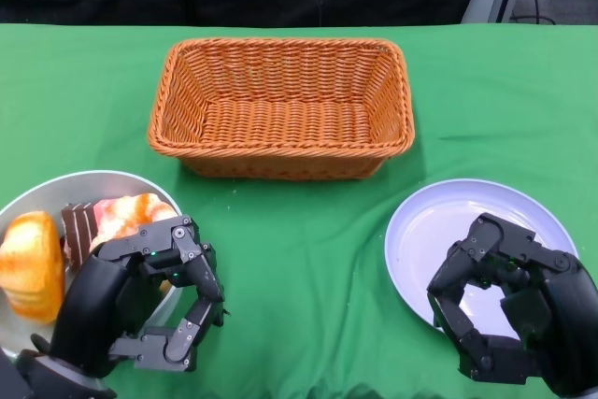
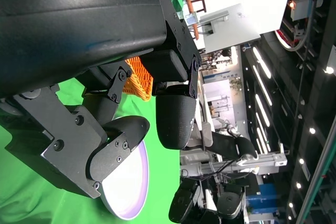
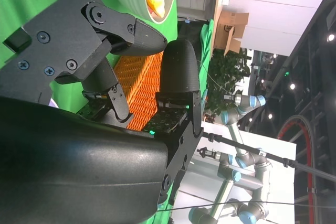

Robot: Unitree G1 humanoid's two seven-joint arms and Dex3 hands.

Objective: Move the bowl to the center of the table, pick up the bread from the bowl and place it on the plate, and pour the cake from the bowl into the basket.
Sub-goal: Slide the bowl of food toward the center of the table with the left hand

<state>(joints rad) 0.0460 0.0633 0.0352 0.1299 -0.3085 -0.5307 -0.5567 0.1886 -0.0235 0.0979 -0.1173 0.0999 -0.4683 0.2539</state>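
The bowl runs off the head view's left edge, its near rim hidden behind the left hand.

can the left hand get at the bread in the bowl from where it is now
Probably yes. The left hand hovers over the near right rim of the bowl, holding nothing, and the bread lies uncovered just beside it on the bowl's left side. The cake sits farther back, not between them.

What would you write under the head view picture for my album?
Two black robot hands hover over bowl and plate, basket waiting empty.
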